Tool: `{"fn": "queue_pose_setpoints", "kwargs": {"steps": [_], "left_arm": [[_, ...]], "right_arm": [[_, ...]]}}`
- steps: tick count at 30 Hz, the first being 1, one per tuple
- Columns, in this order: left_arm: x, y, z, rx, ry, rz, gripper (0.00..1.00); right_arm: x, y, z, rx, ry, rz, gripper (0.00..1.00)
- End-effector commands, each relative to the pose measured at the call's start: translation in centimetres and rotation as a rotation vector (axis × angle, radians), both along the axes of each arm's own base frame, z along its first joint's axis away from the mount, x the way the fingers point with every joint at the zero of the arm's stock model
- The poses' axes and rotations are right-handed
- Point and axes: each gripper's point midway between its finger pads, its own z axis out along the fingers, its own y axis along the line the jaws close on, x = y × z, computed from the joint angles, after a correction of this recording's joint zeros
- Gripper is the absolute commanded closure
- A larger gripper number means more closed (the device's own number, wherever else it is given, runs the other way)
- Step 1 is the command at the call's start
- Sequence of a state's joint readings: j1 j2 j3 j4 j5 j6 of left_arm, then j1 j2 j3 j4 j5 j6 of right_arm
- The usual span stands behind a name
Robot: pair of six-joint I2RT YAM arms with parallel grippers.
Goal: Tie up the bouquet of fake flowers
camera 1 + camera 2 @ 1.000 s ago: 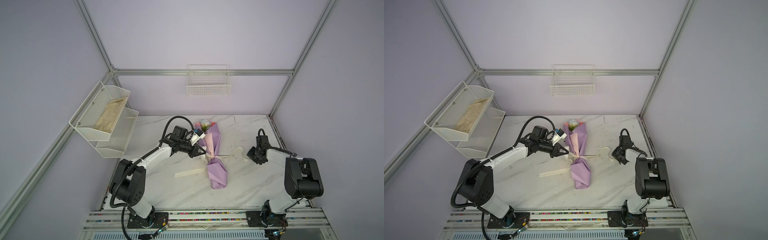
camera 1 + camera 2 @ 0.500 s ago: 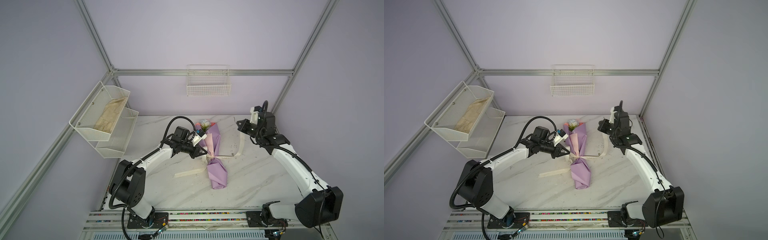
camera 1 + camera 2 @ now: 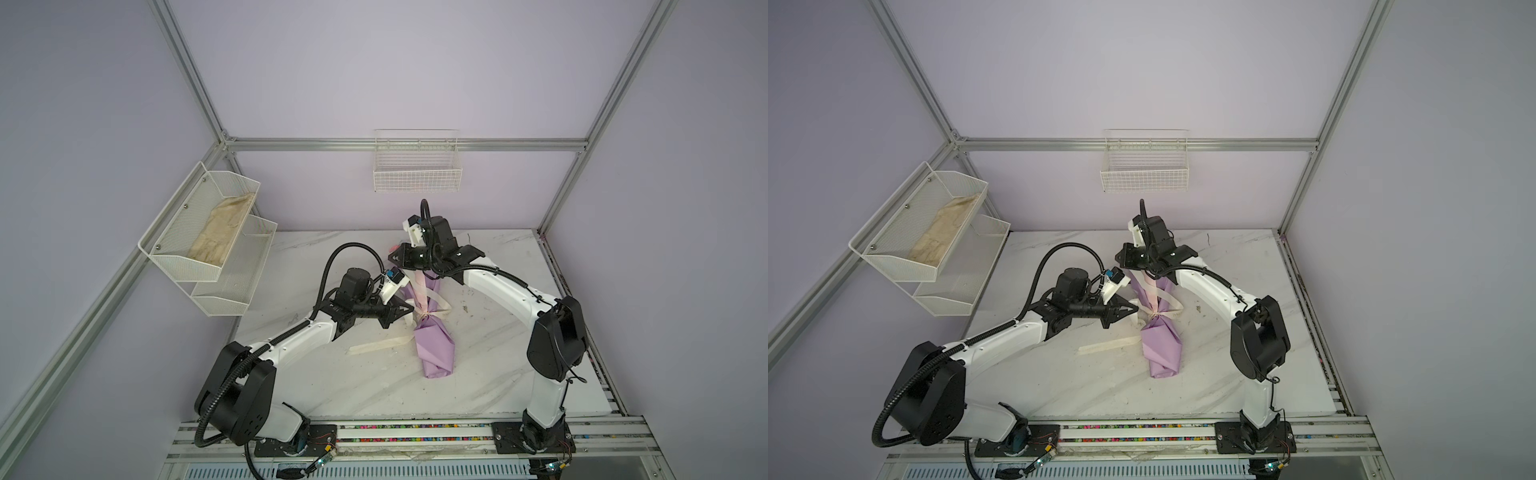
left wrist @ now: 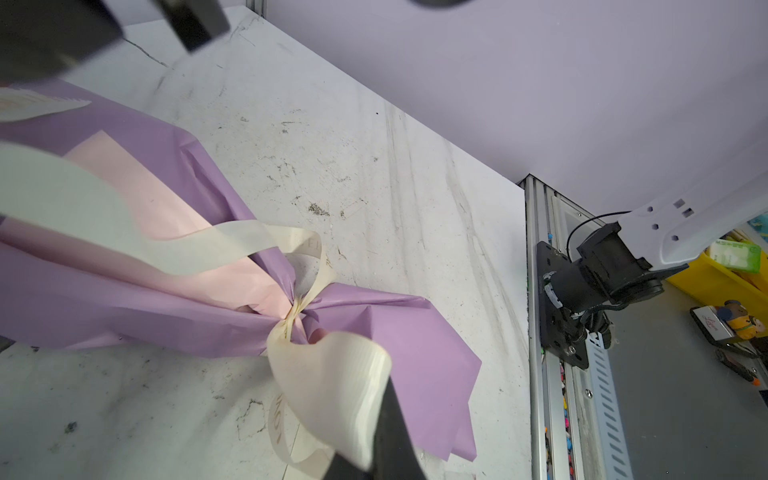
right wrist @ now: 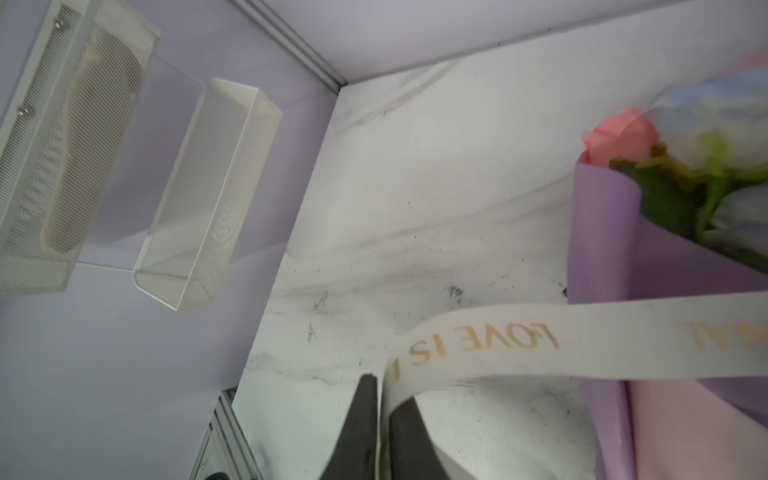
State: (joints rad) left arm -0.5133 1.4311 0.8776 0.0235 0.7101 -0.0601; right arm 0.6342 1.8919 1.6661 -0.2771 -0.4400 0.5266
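Note:
The bouquet of fake flowers (image 3: 434, 347) (image 3: 1163, 349) lies on the marble table in lilac wrap with a pink inside (image 4: 174, 216). A cream lettered ribbon (image 4: 307, 249) is knotted round its waist (image 3: 424, 318). My left gripper (image 3: 409, 309) (image 4: 380, 399) sits just left of the knot, shut on a ribbon loop. My right gripper (image 3: 392, 257) (image 5: 380, 382) hovers over the flower end, hiding the blooms in both top views. It is slightly open around the ribbon's other end (image 5: 478, 340). A pink rose (image 5: 619, 137) and a pale blue one (image 5: 715, 108) show in the right wrist view.
A loose ribbon tail (image 3: 380, 345) trails left of the bouquet on the table (image 3: 498, 353). A two-tier mesh shelf (image 3: 232, 286) holding a beige cloth (image 3: 224, 232) hangs on the left wall. A wire basket (image 3: 417, 170) hangs on the back wall.
My right arm has risen from the table's right side and swung left over the bouquet's flower end, carrying the ribbon end across. The left gripper has stayed by the knot.

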Motion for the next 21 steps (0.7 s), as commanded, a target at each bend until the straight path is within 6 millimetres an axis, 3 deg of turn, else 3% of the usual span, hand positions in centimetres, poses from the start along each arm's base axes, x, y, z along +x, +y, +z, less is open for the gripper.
{"fn": "queue_pose_setpoints", "kwargs": {"steps": [1, 3, 5, 8, 10, 12, 13, 15, 21], "left_arm": [[0.1, -0.2, 2.0, -0.063, -0.07, 0.012, 0.99], [0.1, -0.3, 2.1, -0.065, -0.07, 0.008, 0.99], [0.2, -0.3, 2.1, -0.064, -0.073, 0.011, 0.99], [0.4, -0.4, 2.3, -0.069, -0.074, 0.013, 0.99], [0.5, -0.4, 2.6, -0.071, -0.074, 0.014, 0.99], [0.6, -0.4, 3.0, -0.076, -0.076, 0.015, 0.99], [0.7, -0.7, 1.9, -0.063, -0.049, 0.009, 0.99], [0.8, -0.8, 1.7, -0.061, -0.039, 0.004, 0.98], [1.0, -0.8, 1.7, -0.043, -0.018, 0.009, 0.98]], "right_arm": [[-1.8, 0.3, -0.3, -0.027, 0.044, 0.077, 0.64], [-0.9, -2.5, -1.0, -0.16, 0.023, -0.028, 0.52], [-0.2, -6.2, -0.3, -0.207, 0.003, -0.142, 0.42], [-0.2, -11.1, 0.5, -0.181, 0.023, -0.247, 0.38], [-1.3, -12.7, 0.9, -0.18, 0.016, -0.273, 0.37], [-2.8, -13.3, 1.0, -0.163, 0.017, -0.272, 0.37], [-3.8, -13.3, 0.9, -0.128, 0.03, -0.261, 0.38], [-5.2, -13.5, 0.5, -0.067, 0.066, -0.273, 0.39], [-8.5, -12.9, 2.2, 0.23, 0.083, -0.276, 0.45]]}}
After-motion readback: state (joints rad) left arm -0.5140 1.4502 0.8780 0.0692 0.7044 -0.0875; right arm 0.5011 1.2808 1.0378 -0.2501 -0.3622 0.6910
